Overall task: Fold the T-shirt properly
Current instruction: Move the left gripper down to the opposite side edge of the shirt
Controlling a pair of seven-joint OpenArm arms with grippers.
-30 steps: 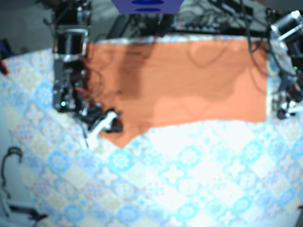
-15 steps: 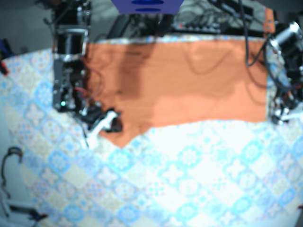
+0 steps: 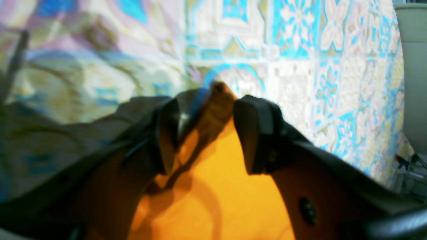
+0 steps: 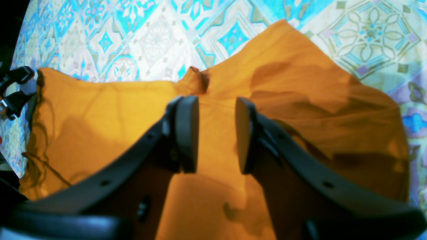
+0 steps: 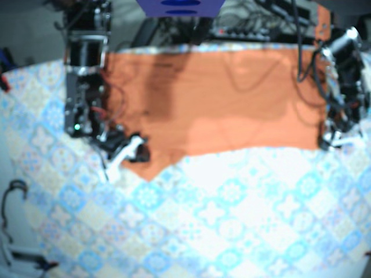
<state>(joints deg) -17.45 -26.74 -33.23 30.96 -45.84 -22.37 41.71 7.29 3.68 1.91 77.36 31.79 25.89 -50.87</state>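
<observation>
The left end effector [image 3: 205, 133] is showing thick black fingers [image 3: 257, 140], one bearing a round screw [image 3: 307, 210]. The right end effector [image 4: 215, 133] is showing matching black fingers with flat pads [image 4: 187, 133] and several screw holes [image 4: 105, 182].

Right gripper [image 4: 213, 133] over the orange T-shirt [image 4: 300, 100]

The two dark jaws stand apart with nothing clamped between them, hovering above flat orange cloth. At twelve o'clock from them a small pucker [image 4: 197, 78] marks the shirt's edge. Blue-and-white patterned tablecloth [image 4: 150, 33] fills the frame from ten to two o'clock. A black part [image 4: 15, 90], cut off and unidentifiable, sits at nine o'clock.
</observation>
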